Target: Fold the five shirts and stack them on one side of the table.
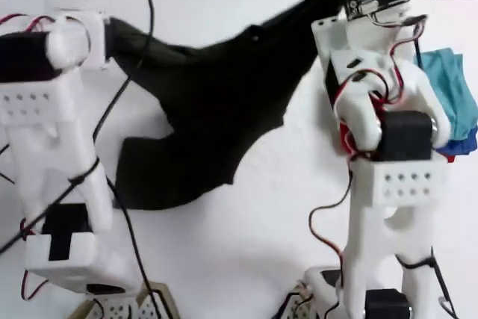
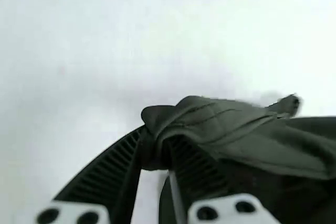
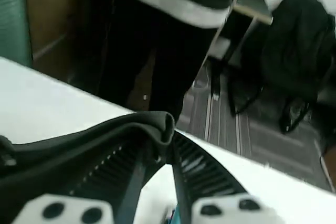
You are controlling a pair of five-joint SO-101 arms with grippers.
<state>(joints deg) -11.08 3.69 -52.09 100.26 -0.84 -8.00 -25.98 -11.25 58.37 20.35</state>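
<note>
While left end effector (image 2: 155,142) and right end effector (image 3: 160,148) pinch it, black shirt (image 1: 216,102) — rumpled, outstretched

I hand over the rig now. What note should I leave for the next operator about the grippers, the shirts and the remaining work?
Left gripper: shut on one end of the black shirt.
Right gripper: shut on its other end, near the table's far edge.
The shirt is spread between them, not folded.
Done: a pile with a teal shirt on top lies beside the right arm; how many it holds is unclear.
To do: fold the black shirt and add it to the pile.
</note>
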